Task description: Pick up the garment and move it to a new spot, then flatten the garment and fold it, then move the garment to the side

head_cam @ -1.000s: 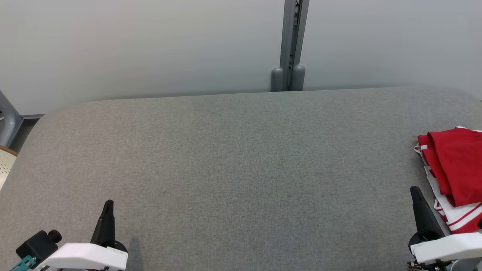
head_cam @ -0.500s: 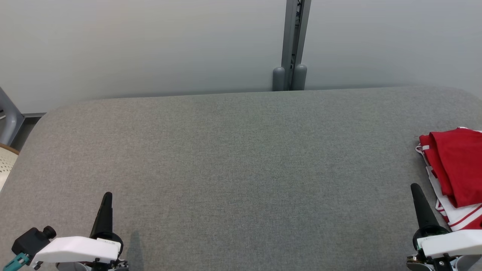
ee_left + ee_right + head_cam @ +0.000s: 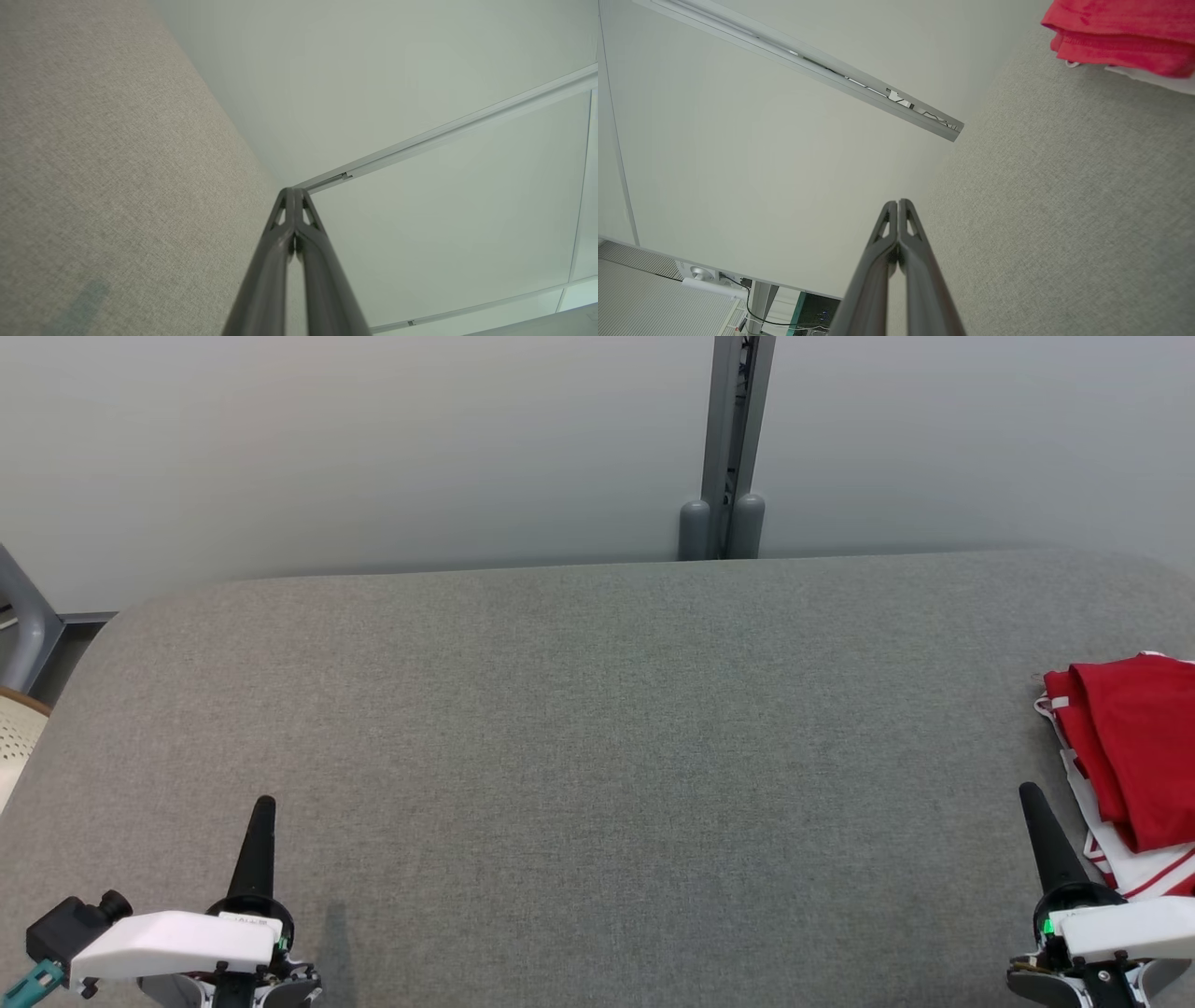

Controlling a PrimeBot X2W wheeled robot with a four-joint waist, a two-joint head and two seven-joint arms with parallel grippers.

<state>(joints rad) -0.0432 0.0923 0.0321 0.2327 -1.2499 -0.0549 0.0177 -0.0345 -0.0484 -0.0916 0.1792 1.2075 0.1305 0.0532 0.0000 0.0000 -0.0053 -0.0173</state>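
Garment, red with white trim, folded at the right edge of the grey surface, right gripper just beside it, jaws pressed together and empty, left gripper near the front-left corner, likewise closed on nothing

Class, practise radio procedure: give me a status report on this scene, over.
Left gripper shut, empty. Right gripper shut, empty, beside garment. It lies at the right edge of the table, untouched. Nothing in the way.
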